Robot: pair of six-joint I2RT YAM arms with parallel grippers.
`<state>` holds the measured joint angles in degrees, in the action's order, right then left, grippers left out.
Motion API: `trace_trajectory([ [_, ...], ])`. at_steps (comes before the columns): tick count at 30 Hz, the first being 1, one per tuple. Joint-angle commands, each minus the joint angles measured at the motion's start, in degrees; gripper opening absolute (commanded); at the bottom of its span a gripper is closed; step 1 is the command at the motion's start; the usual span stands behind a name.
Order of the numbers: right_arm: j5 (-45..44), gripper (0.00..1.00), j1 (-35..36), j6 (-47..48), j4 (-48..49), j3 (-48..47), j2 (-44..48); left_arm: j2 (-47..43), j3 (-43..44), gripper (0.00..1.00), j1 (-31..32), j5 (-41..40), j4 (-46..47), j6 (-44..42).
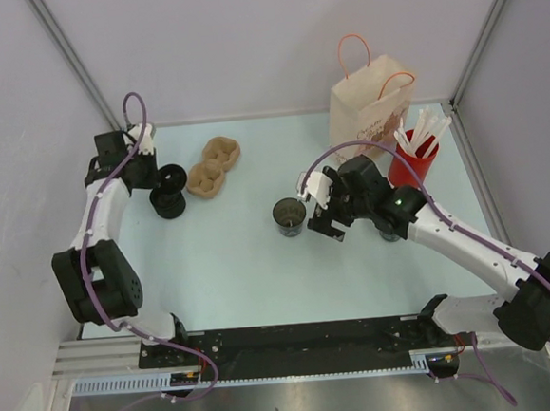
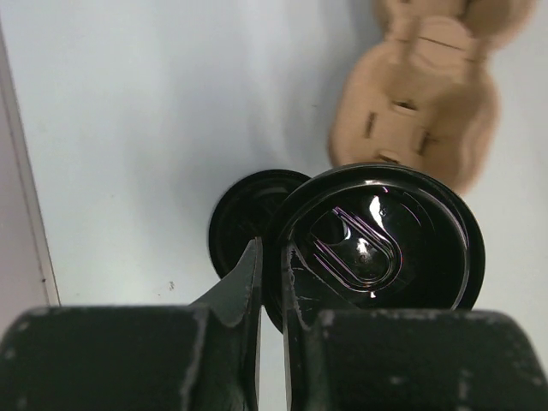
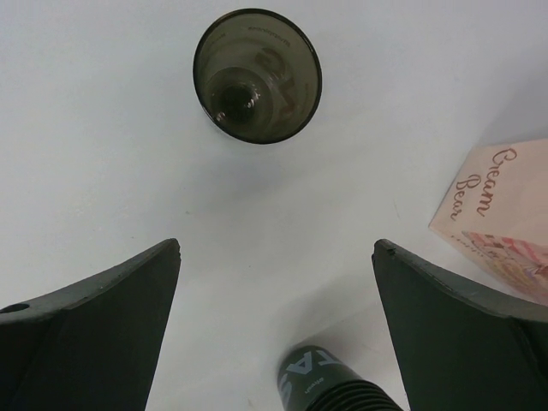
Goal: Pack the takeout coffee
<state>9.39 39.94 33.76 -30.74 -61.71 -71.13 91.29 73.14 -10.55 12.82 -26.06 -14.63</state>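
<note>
Evidently the packing is only at its beginning. A stack of black lids stands on the far left part of the table [image 1: 253, 283], just beside the cardboard carrier [image 1: 213, 167] and well apart from the paper bag [image 1: 371, 112] at the far right.

The left pincer [image 2: 271, 261] is at the black lids. In the left wrist view its fingers are drawn narrow and they pinch the rim of the black lid [image 2: 377, 248] between them. Behind the lid a second black round shape shows (I take it for the stack of other lids).

The right pincer [image 3: 278, 248] hangs wide open and holds nothing. It is near the open dark cup [image 3: 257, 75] in the middle of the table, and neither finger touches it. The red cup of white sticks [image 1: 411, 166] stands in front of the bag.

To my judgement, only the grasp and lift of a lid is done. Nearly everything is left: the coffee must be lifted, carried across the table and set into the bag, or perhaps first into the carrier. The hollows of the carrier show nothing in them, and the inside of the bag is not visible from here.
</note>
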Motion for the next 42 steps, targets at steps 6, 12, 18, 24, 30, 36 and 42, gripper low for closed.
trace_trajectory([
  [6, -1.0, 1.0, 10.1, 16.7, 6.7, 0.1, 12.4, -11.7, 2.6, 0.0, 7.5, 14.2, -21.2, -11.3],
  [12, -0.3, 1.0, 17.4, 23.5, 1.4, -2.0, 8.8, -15.7, 0.7, 0.0, 16.2, 24.9, -32.0, -19.8],
  [18, 0.5, 1.0, 24.4, 25.0, 0.5, -3.4, 6.0, -14.0, 3.1, 0.0, 23.7, 35.6, -44.5, -28.7],
  [24, 2.1, 1.0, 28.9, 23.0, 1.6, -5.0, 3.4, -8.1, 6.0, 0.0, 27.2, 42.8, -56.3, -37.7],
  [30, -2.6, 1.0, 33.0, 21.1, 6.7, -4.9, 0.7, -4.2, 4.7, 0.0, 31.5, 44.3, -57.6, -38.7],
  [36, -2.5, 0.93, 33.3, 16.0, 11.3, -4.7, -1.2, -3.8, 3.7, 0.0, 34.6, 43.8, -54.6, -35.3],
  [42, -4.7, 0.75, 33.3, 13.4, 15.4, -4.6, -2.5, -4.5, 3.3, 0.0, 35.2, 42.9, -53.0, -33.1],
])
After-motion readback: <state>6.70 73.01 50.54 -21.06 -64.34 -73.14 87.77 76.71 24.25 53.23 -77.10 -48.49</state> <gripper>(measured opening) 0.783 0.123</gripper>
